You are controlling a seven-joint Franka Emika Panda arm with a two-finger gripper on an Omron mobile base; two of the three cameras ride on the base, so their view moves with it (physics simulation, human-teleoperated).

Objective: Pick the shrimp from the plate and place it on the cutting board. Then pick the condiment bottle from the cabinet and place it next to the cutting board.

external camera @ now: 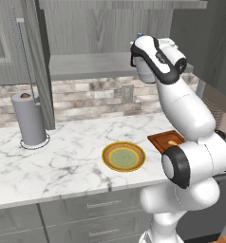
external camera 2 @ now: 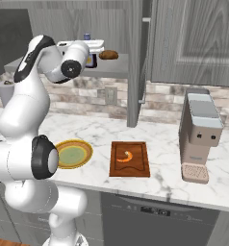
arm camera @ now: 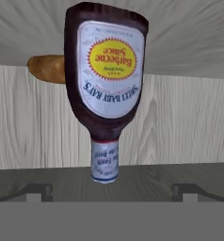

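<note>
Hand view brings the condiment bottle (arm camera: 104,89) up close and upside down in the picture (the camera is rolled over with the hand), its brown body and pale barbecue-sauce label large in the middle, its neck and cap pointing toward the bottom, and a brown rounded lump (arm camera: 47,68) peeking out behind it on one side against the grey wood-grain cabinet (arm camera: 189,127) back. The two dark fingers (arm camera: 188,190) stand spread wide at the lower corners, one on each side of the bottle's neck line and clear of it, holding nothing. Right base view gives what the hand camera cannot: the gripper (external camera 2: 93,53) reaches onto the cabinet (external camera 2: 121,62) shelf, the bottle (external camera 2: 91,58) mostly hidden behind it with only its bluish cap and a bit of label showing, and the brown lump (external camera 2: 108,55) lies just beside it on the shelf. Down on the marble table (external camera 2: 159,139) the shrimp (external camera 2: 127,156) lies curled on the cutting board (external camera 2: 130,159), with the plate (external camera 2: 74,154) near the board's left and a grey machine (external camera 2: 199,139) to the right. Left base view shows the arm raised to the shelf, the plate (external camera: 124,156) bare, the cutting board (external camera: 166,140) partly hidden behind the arm, and a paper-towel roll (external camera: 29,118) standing on the table (external camera: 62,156) beside the open cabinet door (external camera: 39,66).
</note>
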